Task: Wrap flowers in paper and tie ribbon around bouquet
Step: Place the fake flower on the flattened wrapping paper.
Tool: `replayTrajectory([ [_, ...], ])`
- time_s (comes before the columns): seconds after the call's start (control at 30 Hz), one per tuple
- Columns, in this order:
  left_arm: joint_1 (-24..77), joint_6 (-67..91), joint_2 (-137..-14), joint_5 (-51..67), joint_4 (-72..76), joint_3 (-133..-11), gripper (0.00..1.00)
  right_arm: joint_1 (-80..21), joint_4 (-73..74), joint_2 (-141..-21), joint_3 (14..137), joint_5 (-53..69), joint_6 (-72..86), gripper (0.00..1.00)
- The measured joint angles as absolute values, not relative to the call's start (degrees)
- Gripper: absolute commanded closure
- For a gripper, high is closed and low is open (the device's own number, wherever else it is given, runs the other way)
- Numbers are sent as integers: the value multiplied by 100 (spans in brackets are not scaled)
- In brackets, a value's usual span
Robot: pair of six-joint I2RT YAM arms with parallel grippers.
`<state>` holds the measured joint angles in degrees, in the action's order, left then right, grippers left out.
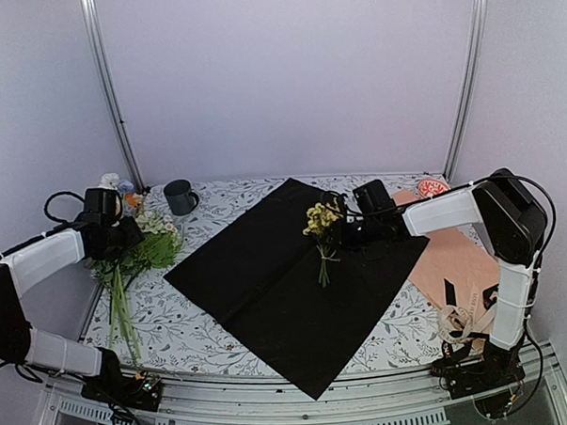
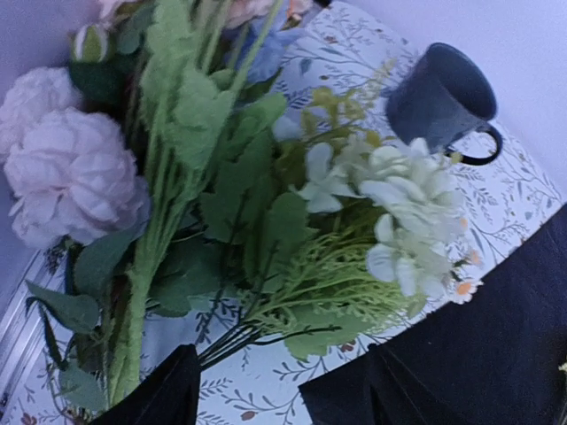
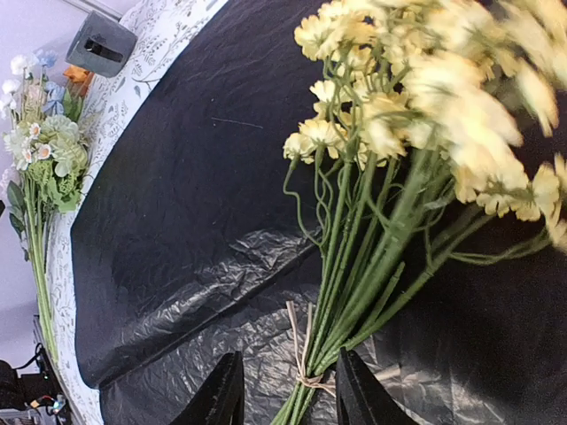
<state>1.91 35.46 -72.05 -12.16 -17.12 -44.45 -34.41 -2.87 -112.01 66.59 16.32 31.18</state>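
Observation:
The flowers (image 1: pixel 146 245), pale pink and white blooms on long green stems, lie at the table's left edge; in the left wrist view they (image 2: pixel 71 173) fill the frame. My left gripper (image 1: pixel 132 235) (image 2: pixel 257 400) is open over them, with thin dark stems running toward the gap and nothing gripped. The black paper (image 1: pixel 277 279) (image 3: pixel 177 177) lies spread in the middle. On it rests a small yellow bunch (image 1: pixel 321 222) (image 3: pixel 399 115) tied with twine. My right gripper (image 1: pixel 350 233) (image 3: pixel 288 400) stands open astride its stems. The cream ribbon (image 1: pixel 458 322) lies by the right arm's base.
A dark mug (image 1: pixel 180 196) (image 2: pixel 438 93) stands at the back left, beyond the flowers. A peach-tan sheet (image 1: pixel 455 257) with a black strap (image 1: pixel 453 291) on it lies right of the paper, under the right arm. Floral tablecloth (image 1: pixel 194 325) shows around the paper.

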Motion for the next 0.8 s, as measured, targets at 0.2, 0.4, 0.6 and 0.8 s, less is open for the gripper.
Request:
replayTrajectory([
  [0.2, -379, 3647, -7196, -1413, -1789, -4003, 60, -3441, 23, -10571, 6447, 1363, 2596, 63],
  [0.4, -528, 3675, -7306, -1396, -1780, -3785, 62, -3441, 60, -10180, 6445, 1389, 2158, 63],
  [0.6, -548, 3653, -7725, -1332, -1691, -3712, 64, -3441, 191, -10175, 6403, 1406, 1929, 63],
  [0.8, -593, 3599, -7902, -1286, -1516, -3701, 72, -3441, 263, -10175, 6366, 1409, 1850, 63],
])
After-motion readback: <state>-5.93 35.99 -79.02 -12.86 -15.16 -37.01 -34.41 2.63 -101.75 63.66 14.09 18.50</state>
